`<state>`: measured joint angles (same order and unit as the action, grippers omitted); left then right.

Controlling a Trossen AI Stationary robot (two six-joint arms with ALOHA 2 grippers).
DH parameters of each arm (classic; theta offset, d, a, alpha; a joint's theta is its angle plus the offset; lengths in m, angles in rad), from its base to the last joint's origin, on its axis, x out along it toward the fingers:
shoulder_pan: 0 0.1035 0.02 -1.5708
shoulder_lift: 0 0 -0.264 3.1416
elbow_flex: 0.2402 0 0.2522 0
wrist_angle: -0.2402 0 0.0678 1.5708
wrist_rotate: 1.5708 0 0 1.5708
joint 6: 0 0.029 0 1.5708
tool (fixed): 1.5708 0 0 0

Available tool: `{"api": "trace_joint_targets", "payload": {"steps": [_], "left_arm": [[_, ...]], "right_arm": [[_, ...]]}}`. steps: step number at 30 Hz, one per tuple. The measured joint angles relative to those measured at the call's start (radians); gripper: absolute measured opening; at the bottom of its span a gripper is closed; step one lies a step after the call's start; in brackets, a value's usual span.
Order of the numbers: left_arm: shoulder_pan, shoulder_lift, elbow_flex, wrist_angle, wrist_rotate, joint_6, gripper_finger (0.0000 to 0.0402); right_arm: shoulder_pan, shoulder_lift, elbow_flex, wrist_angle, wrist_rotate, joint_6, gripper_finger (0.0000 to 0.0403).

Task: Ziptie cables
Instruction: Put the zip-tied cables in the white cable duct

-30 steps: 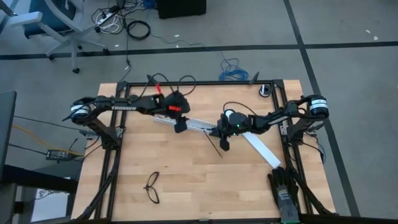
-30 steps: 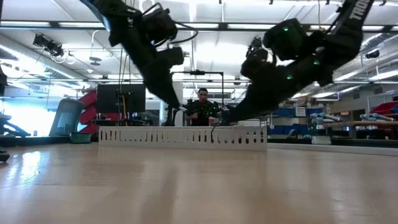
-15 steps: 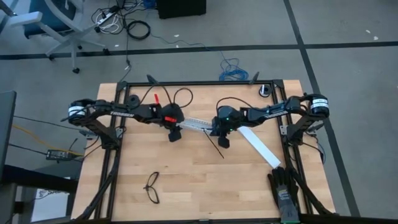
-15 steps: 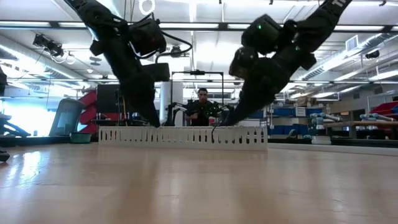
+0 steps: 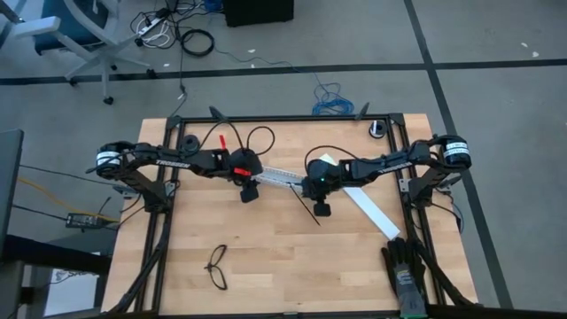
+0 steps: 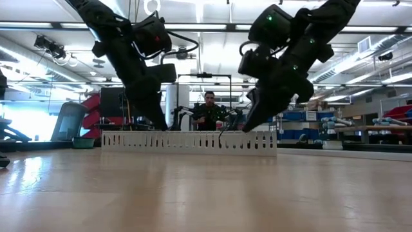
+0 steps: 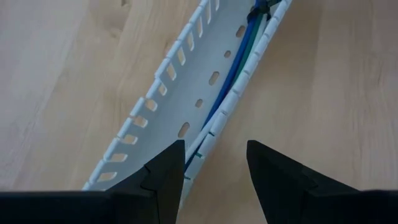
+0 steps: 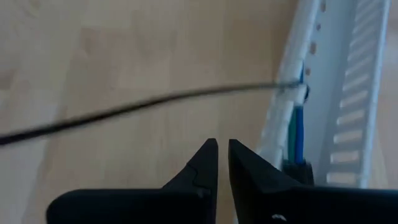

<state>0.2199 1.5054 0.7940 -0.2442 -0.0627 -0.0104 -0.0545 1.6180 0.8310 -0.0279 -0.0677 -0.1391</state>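
The left gripper (image 7: 211, 171) stood half open over the cables (image 7: 231, 84), holding nothing. The right gripper (image 8: 222, 163) was almost closed, empty, near the ziptie (image 8: 137, 107), mid-surface.

Both arms dark w/ black cabling looped over links; white-banded motor housings at shoulders. Left arm (image 5: 190, 159): red parts near wrist. Right arm (image 5: 381, 164): green LED lit near wrist.
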Motion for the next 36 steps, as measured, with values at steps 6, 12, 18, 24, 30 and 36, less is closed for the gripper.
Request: {"api": "trace_joint_targets", "payload": {"steps": [6,12,18,24,30,36], "left_arm": [[0.0,0.009,0.0,0.002,-0.004,0.006,0.0183],[0.0,0.012,0.0,-0.021,-0.003,0.073,0.0183],[0.0,0.013,0.0,-0.038,-0.057,0.21,0.018],[0.003,0.013,0.0,-0.05,-0.05,0.268,0.0155],[0.003,0.013,0.0,-0.074,-0.022,0.265,0.0085],[0.002,0.014,0.0,-0.067,-0.014,0.265,0.002]], "right_arm": [[0.017,0.0,0.0,0.113,-0.006,-0.055,0.0006],[0.019,0.0,0.0,0.11,-0.004,-0.048,0.0006],[0.036,0.0,0.0,0.112,-0.004,-0.038,0.0015],[0.041,0.0,0.0,0.111,-0.004,-0.005,0.0015],[0.041,0.0,0.0,0.11,-0.004,0.005,0.0006],[0.042,0.0,0.0,0.161,-0.004,0.005,0.0001]]}}
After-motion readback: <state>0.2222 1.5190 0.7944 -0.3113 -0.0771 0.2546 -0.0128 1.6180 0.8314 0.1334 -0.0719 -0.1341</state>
